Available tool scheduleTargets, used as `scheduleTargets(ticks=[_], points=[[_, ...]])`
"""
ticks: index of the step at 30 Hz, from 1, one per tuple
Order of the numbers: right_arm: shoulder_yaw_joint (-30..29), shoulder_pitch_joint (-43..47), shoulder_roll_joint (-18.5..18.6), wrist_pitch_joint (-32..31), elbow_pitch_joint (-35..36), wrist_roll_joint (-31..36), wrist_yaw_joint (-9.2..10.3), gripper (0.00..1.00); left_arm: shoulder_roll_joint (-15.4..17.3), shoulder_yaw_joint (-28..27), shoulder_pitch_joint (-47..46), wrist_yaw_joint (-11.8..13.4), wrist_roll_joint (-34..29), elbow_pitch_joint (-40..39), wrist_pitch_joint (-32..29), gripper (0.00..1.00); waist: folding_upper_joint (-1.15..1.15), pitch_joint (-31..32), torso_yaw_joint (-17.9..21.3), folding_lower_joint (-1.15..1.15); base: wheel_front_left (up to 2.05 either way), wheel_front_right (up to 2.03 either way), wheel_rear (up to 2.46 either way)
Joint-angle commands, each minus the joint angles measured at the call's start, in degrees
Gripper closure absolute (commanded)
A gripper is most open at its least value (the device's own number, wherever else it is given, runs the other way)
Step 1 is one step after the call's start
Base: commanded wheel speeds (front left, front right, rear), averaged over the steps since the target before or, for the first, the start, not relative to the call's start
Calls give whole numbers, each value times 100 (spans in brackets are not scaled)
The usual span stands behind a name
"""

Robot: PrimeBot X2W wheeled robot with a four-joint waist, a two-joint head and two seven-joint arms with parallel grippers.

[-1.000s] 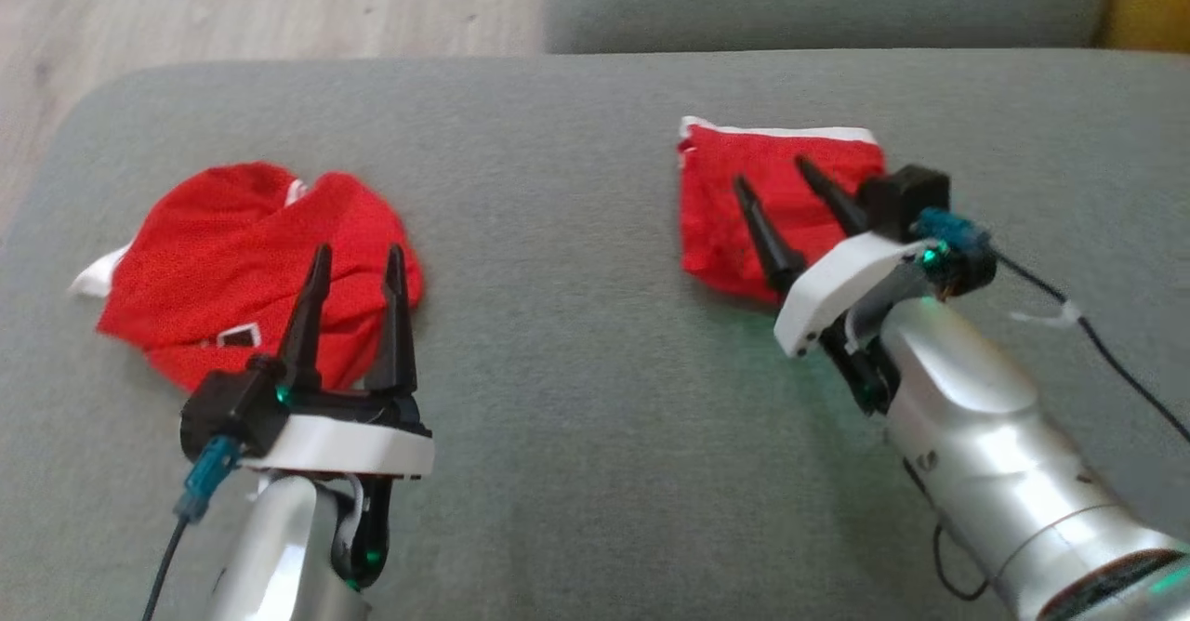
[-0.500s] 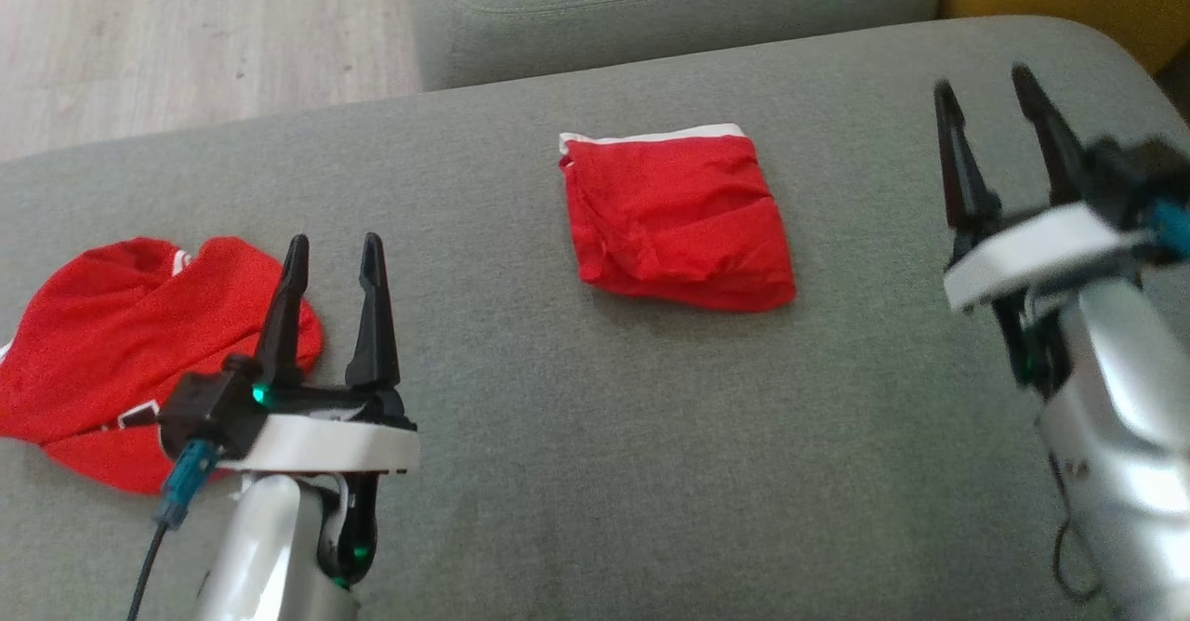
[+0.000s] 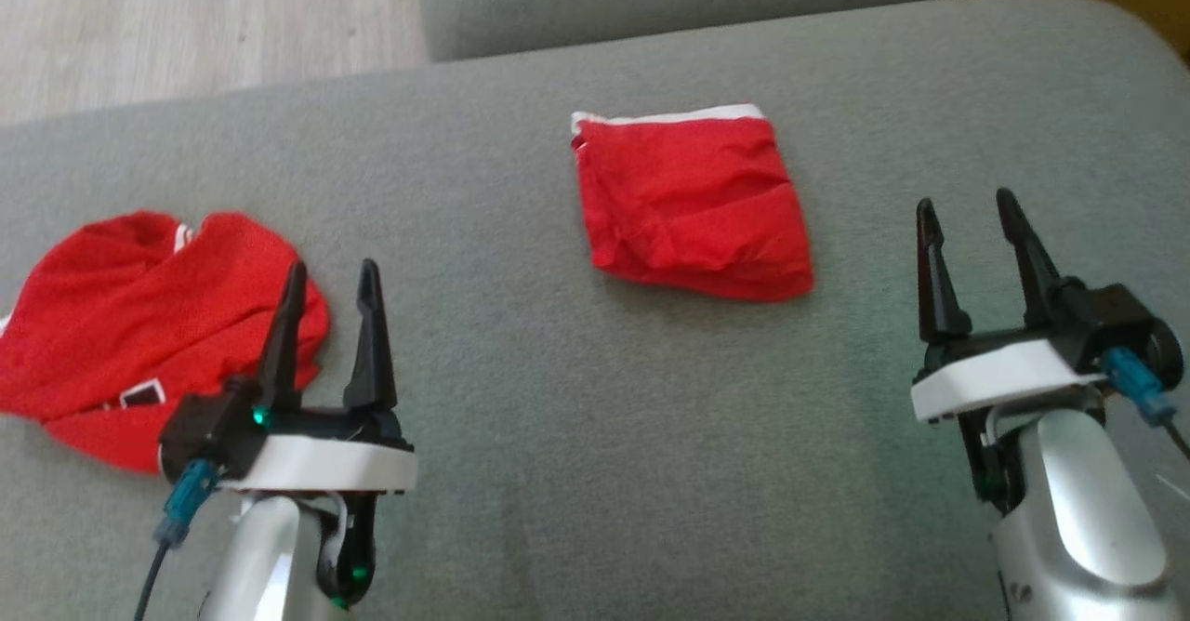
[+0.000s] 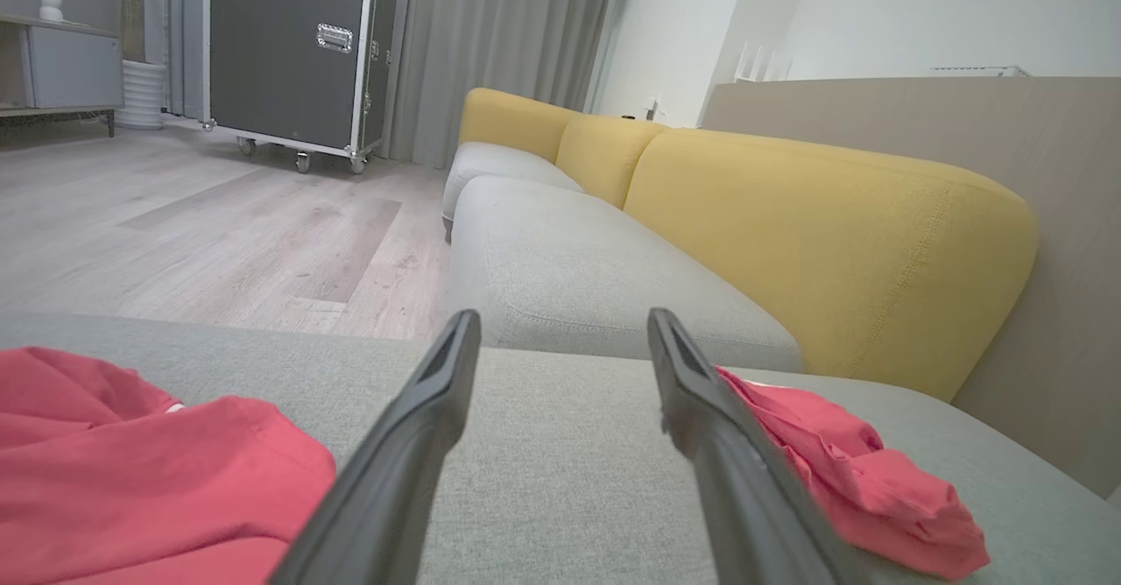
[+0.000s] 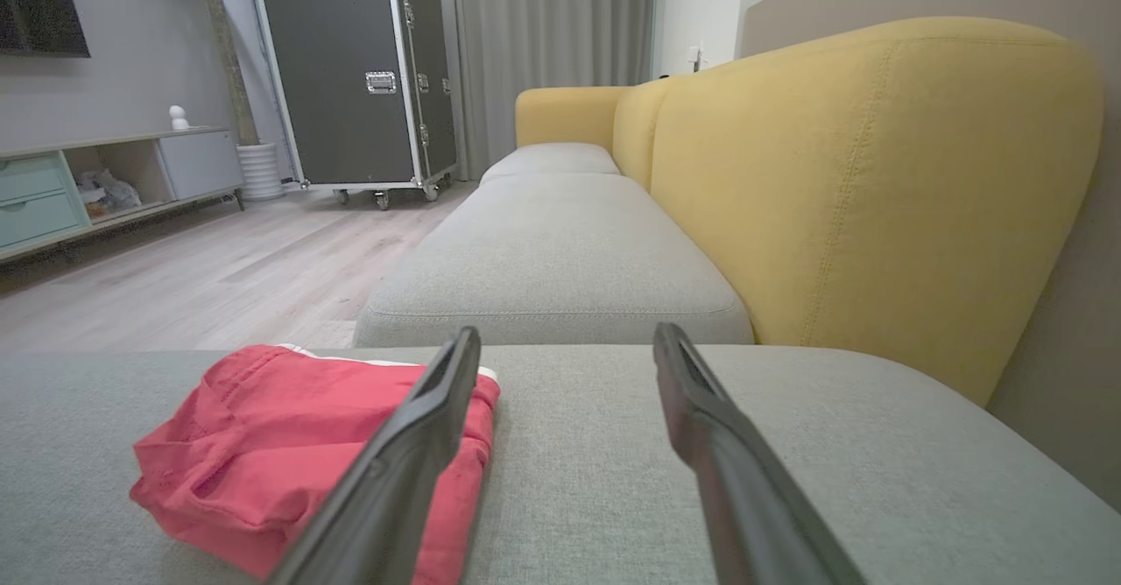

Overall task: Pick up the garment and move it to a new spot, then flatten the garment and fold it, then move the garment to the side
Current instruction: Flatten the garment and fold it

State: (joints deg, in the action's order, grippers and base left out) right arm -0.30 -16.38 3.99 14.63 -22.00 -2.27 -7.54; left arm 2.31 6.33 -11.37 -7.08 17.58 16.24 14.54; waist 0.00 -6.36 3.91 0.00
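Grey sofa seat [image 3: 595, 435] is carrying the folded garment [image 3: 693, 203], delivered.
Right pincer [image 3: 964, 200] is retreating, released; left pincer [image 3: 333, 266] also released.

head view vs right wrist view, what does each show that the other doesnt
Head view, not right wrist view: the crumpled red garment and the open left gripper.
Right wrist view, not head view: the black wheeled case and the grey curtain.
Both: the folded red garment lying on the grey cushion, and the open right gripper, holding nothing.
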Motion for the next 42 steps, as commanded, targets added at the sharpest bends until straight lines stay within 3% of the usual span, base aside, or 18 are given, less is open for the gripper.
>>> scheduleTargets(ticks=[1,8,18,24,30,36,42], points=[[114,-357,-66,37,169,62,5,100,59,-87,-339,-18,-50,-191,46,0,0,-220,-200,0,0,0,0],[216,-942,-9,-46,-263,197,5,100,58,161,-599,-27,37,-151,46,0,0,-717,-675,0,0,0,0],[23,-2221,153,-229,-2117,459,5,100,57,531,-960,-29,196,-97,46,0,0,-1225,-1387,0,0,0,0],[-68,-2637,176,-205,-3387,633,5,100,57,596,-1008,-11,241,-100,46,0,0,-1258,-1534,0,0,0,0],[-41,-2913,9,6,-3705,648,5,100,57,566,-938,19,259,-78,46,0,0,-1136,-1521,0,0,0,0],[497,-2937,-99,33,-4036,680,5,100,57,618,-929,28,293,-97,46,0,0,-1052,-1542,0,0,0,0],[1785,-2710,-109,35,-3885,-245,5,100,57,632,-865,40,325,-85,46,0,0,-967,-1631,0,0,0,0]])
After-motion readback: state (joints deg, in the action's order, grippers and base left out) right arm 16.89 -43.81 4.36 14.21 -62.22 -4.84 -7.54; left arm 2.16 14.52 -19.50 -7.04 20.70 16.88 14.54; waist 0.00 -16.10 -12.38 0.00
